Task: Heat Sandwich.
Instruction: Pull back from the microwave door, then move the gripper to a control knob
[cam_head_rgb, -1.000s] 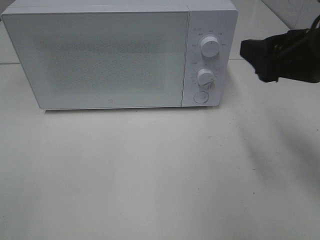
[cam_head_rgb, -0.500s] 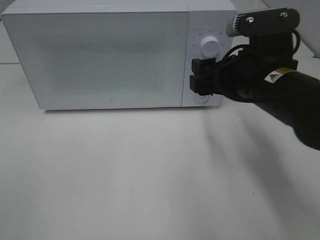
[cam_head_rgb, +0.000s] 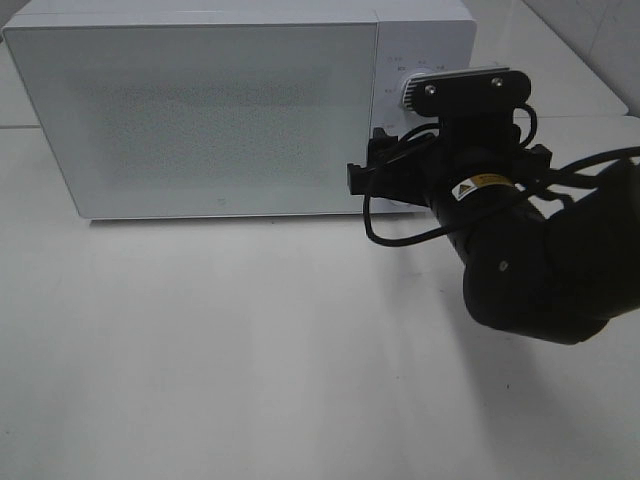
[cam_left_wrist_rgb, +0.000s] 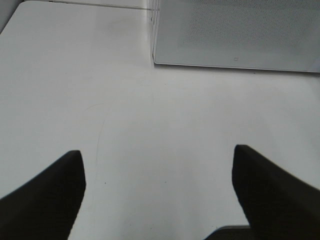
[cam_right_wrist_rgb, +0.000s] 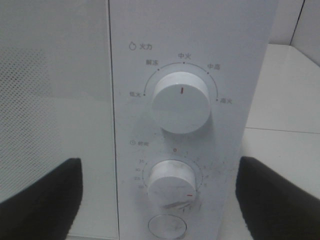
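The sandwich is out of view in every frame. The white microwave (cam_head_rgb: 200, 110) stands at the back of the table with its door closed. My right gripper (cam_head_rgb: 375, 172) is open and hangs just in front of the control panel, at the seam between door and panel. In the right wrist view the open right gripper (cam_right_wrist_rgb: 157, 200) frames the upper knob (cam_right_wrist_rgb: 180, 103), the lower timer knob (cam_right_wrist_rgb: 171, 182) and a round button (cam_right_wrist_rgb: 167, 226). My left gripper (cam_left_wrist_rgb: 157, 195) is open over bare table, with the microwave's (cam_left_wrist_rgb: 235, 30) lower front corner ahead of it.
The white tabletop (cam_head_rgb: 250, 350) spreads in front of the microwave. The bulky black right arm (cam_head_rgb: 540, 260) covers the lower part of the control panel in the high view. Tiled wall shows at the back right.
The right arm has swung in from the right edge, leftwards and down, until its gripper faces the microwave's control panel. The left side shows no change.
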